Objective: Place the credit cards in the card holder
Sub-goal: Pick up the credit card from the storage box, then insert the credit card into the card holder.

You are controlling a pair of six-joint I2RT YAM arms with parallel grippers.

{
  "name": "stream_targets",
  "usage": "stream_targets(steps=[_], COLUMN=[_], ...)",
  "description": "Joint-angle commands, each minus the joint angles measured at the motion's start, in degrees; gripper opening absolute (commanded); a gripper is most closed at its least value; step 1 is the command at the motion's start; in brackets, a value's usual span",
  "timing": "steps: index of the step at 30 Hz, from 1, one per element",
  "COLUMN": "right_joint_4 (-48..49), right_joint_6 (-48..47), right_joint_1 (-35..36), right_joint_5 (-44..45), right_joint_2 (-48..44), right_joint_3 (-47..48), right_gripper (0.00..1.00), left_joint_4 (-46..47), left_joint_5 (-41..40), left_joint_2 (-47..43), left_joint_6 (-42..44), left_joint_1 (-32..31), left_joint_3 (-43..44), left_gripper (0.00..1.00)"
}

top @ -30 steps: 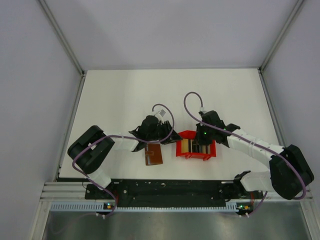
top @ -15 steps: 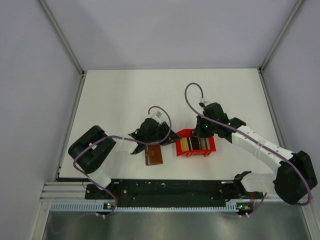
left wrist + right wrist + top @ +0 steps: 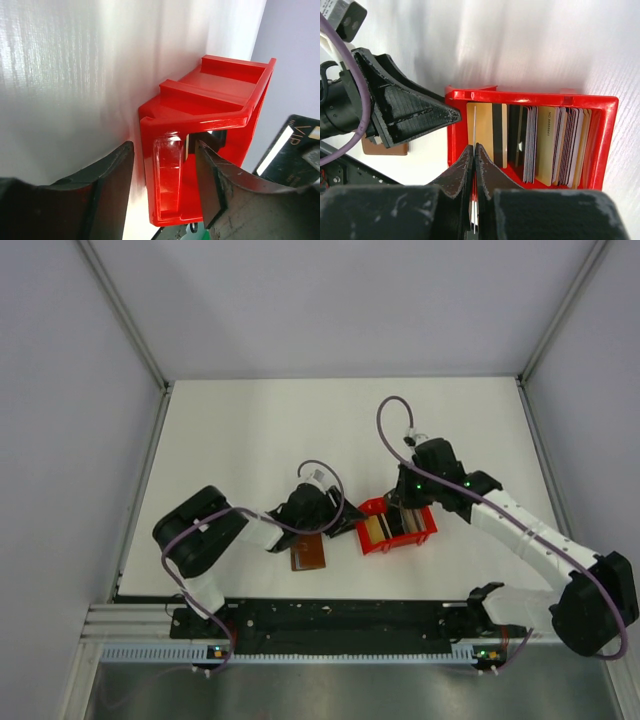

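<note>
Box: the small red box [image 3: 398, 530] sits open-topped on the white table [image 3: 250, 430], a little askew, between the two grippers.
Contents: credit cards [image 3: 555, 145] stand on edge in a packed row, yellowish, grey and dark ones among them (one shows a black magnetic stripe).
Right gripper: the right gripper [image 3: 474, 150] has its fingertips pinched onto one thin card [image 3: 475, 122], seen edge-on at the end of the box nearest the other arm. How far it has cleared the box cannot be told.
Left gripper: the left gripper [image 3: 162, 150] has its jaws spread, one to each side of the box's end wall. Whether they press on it cannot be told.
Card holder: the brown card holder [image 3: 309, 555] lies flat on the table, left of the box and apart from it, partly under the left gripper.
Only the left wrist view shows: a black card [image 3: 287, 145] printed "VIP" beyond the box.
Only the right wrist view shows: the cards themselves, which the top view blurs to stripes.
</note>
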Motion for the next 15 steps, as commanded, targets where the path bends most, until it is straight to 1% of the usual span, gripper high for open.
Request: stream_targets(steps=[1, 6, 7, 9, 11, 14, 15], right_joint_4=[0.6, 0.5, 0.6, 0.8, 0.7, 0.6, 0.4], right_joint_6=[1.3, 1.6, 1.6, 1.0, 1.0, 1.8, 2.3], right_joint_1=[-0.3, -0.3, -0.2, 0.7, 2.3, 6.2, 7.3], right_joint_5=[-0.7, -3.9, -4.6, -5.8, -6.9, -5.1, -4.1], right_joint_2=[-4.5, -6.6, -7.2, -7.6, -7.1, -5.5, -4.7], right_joint_3=[1.2, 0.0, -0.3, -0.2, 0.0, 0.7, 0.9], right_gripper=[0.00, 0.00, 0.00, 0.00, 0.00, 0.00, 0.00], left_joint_4=[-1.9, -10.0, -12.5, -20.0, -29.6, -43.4, -46.7], left_joint_5=[-1.7, -5.4, -6.6, -9.6, -14.8, -22.7, -25.0], left_joint_2=[-5.5, -13.3, -15.2, -19.5, -23.7, -29.9, -33.0], left_joint_6=[3.2, 8.3, 9.9, 13.0, 15.6, 17.9, 18.8], left_joint_1=[0.0, 0.0, 0.0, 0.0, 0.0, 0.5, 0.8], left_joint_3=[0.1, 0.4, 0.8, 2.2, 3.7, 5.2, 5.2], left_gripper=[0.59, 0.66, 0.70, 0.71, 0.74, 0.81, 0.83])
